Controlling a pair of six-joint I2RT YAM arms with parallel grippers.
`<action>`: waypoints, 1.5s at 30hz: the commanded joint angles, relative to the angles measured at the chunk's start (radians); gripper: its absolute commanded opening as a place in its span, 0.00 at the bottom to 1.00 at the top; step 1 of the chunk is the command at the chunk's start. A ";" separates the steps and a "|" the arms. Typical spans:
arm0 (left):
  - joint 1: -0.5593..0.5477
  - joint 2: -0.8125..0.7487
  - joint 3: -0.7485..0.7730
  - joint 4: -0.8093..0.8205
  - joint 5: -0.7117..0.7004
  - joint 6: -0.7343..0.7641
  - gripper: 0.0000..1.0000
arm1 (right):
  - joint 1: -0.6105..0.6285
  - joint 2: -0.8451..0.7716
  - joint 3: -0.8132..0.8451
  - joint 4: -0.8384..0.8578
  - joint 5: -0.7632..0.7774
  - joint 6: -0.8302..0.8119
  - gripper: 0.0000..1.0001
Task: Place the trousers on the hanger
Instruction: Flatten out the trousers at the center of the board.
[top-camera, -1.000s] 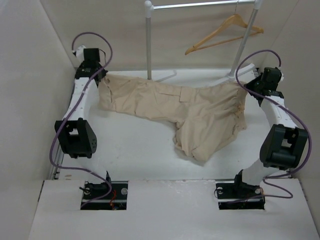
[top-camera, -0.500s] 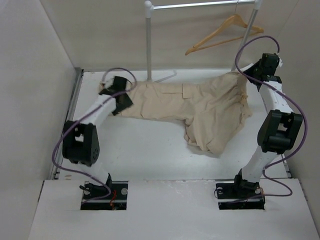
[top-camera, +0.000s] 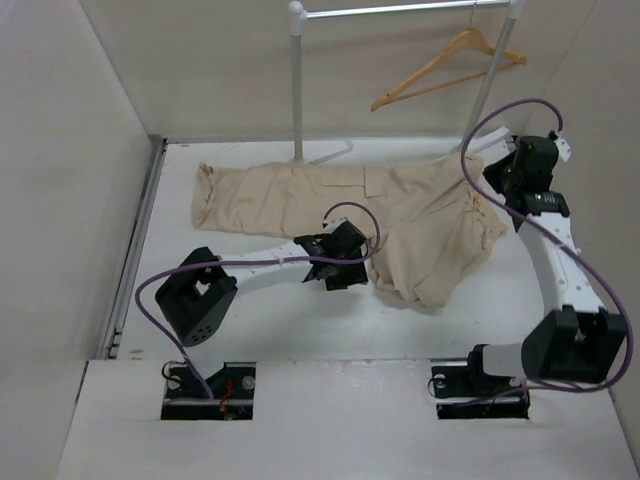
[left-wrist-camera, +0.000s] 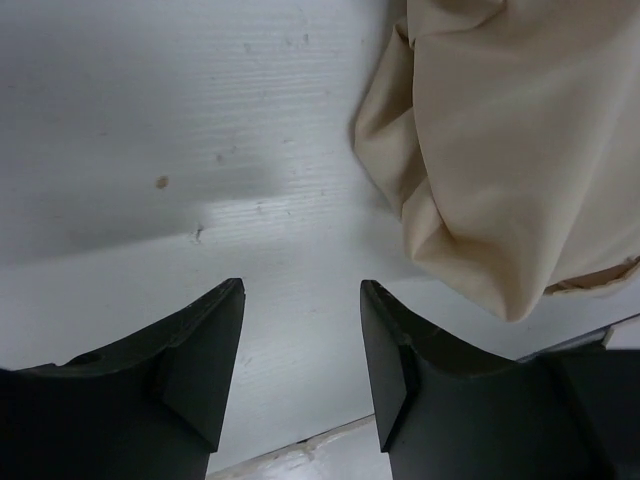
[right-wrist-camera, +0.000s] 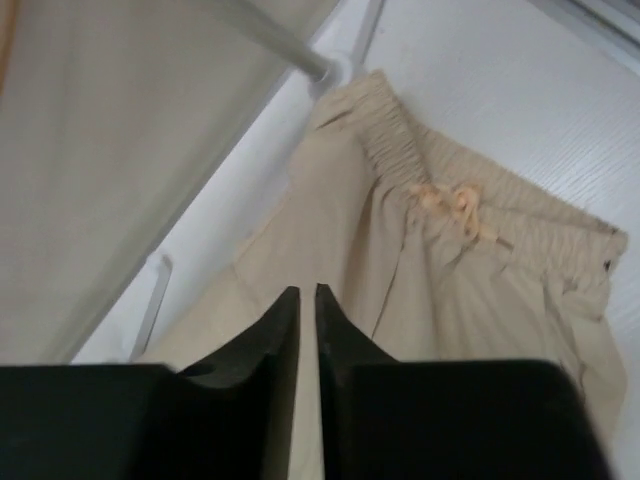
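Swinging across to mid-table, the left gripper (left-wrist-camera: 300, 295) has dropped the leg hem it was holding at the rear left a second ago. Its fingers are apart over bare table (top-camera: 270, 320) with nothing between them. It sits just beside the bunched second leg (left-wrist-camera: 500, 180), not touching it.

The trousers (top-camera: 400, 205) now lie flat on the table. One leg is stretched out toward the rear left, the waistband (right-wrist-camera: 400, 150) is at the right, and the other leg is folded under in a lump at the front. A second ago the cloth was held up between both arms; now it's slack.

The right gripper (right-wrist-camera: 307, 292) is over the waistband near the drawstring (right-wrist-camera: 450, 205). Its fingers are together with only a thin slit, and no cloth is visible in them, so it looks to have let go too.

The wooden hanger (top-camera: 445, 65) hangs on the clothes rail (top-camera: 297, 80) at the rear right, well apart from the trousers and untouched.

Judgement: this is a regrasp or straightening step. The first leg is laid out, and the left arm is probably going for the folded leg to spread it. The task is early, with nothing on the hanger yet. The risk is that pinching only the top layer of the lump would drag the fold instead of opening it.
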 joint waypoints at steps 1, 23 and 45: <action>-0.015 0.043 0.003 0.114 0.046 -0.054 0.49 | 0.089 -0.163 -0.153 -0.010 0.025 0.018 0.10; -0.019 0.289 0.121 0.293 -0.010 -0.114 0.22 | -0.176 -0.126 -0.604 0.068 -0.043 0.188 0.51; 0.018 -0.355 0.283 -0.528 -0.249 -0.040 0.00 | -0.188 -0.102 -0.481 0.140 -0.055 0.200 0.01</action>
